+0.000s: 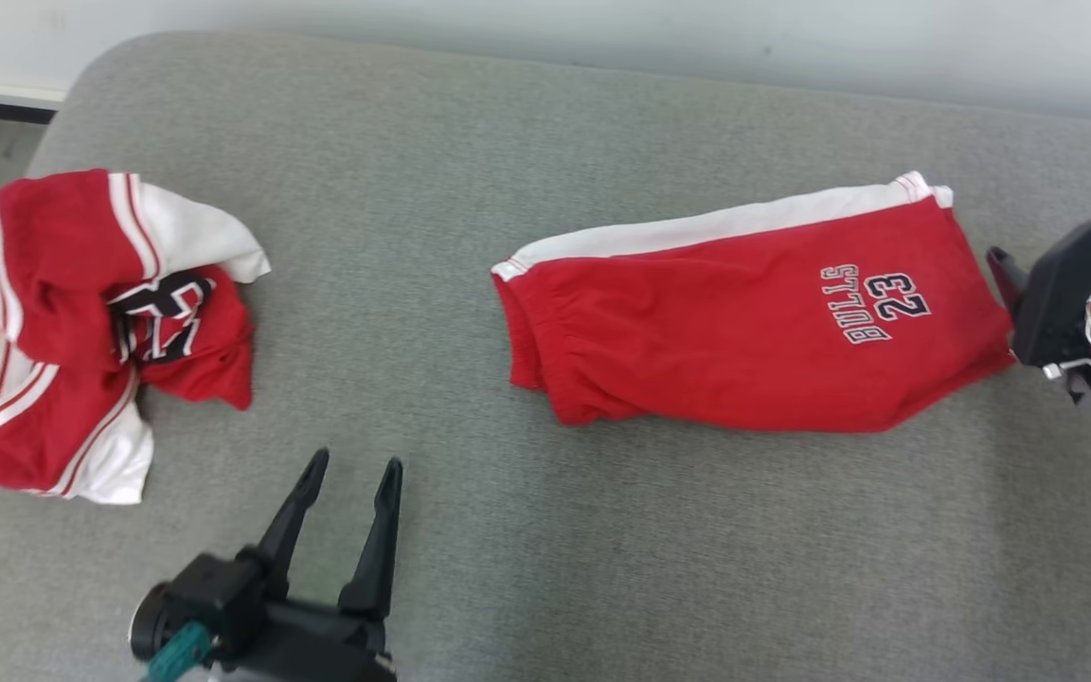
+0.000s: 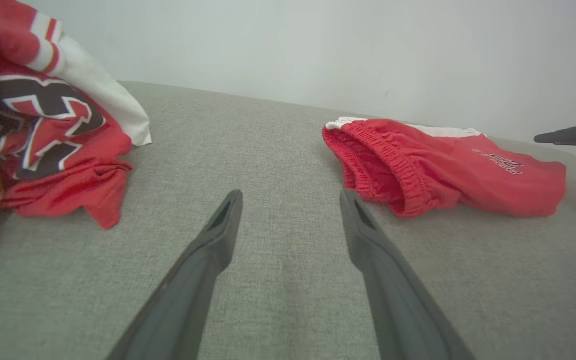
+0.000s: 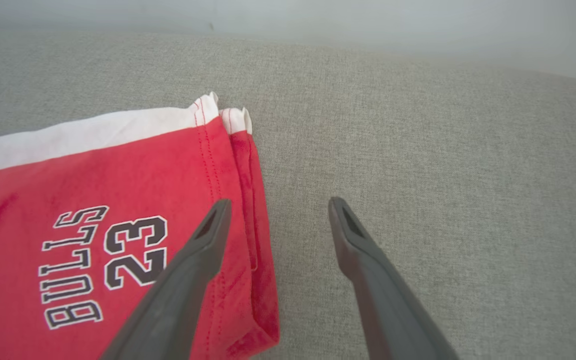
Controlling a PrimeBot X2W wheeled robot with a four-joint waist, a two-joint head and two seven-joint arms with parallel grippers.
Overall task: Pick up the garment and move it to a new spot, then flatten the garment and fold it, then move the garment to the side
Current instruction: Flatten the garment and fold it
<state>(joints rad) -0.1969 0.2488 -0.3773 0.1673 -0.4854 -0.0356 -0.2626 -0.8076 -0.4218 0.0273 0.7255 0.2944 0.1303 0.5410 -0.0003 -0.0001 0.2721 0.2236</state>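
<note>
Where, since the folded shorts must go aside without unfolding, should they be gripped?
Probably at both short ends of the red shorts: the elastic waistband from the robot's left with the open left gripper, the stacked hems from the right with the open right gripper. Layers line up there, so each pinch catches all.

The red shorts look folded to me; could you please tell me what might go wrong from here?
The open right pincer sits at the hem of the red shorts: grabbing one layer could undo the fold. The open left pincer points between both garments and might snag the crumpled jersey instead.
</note>
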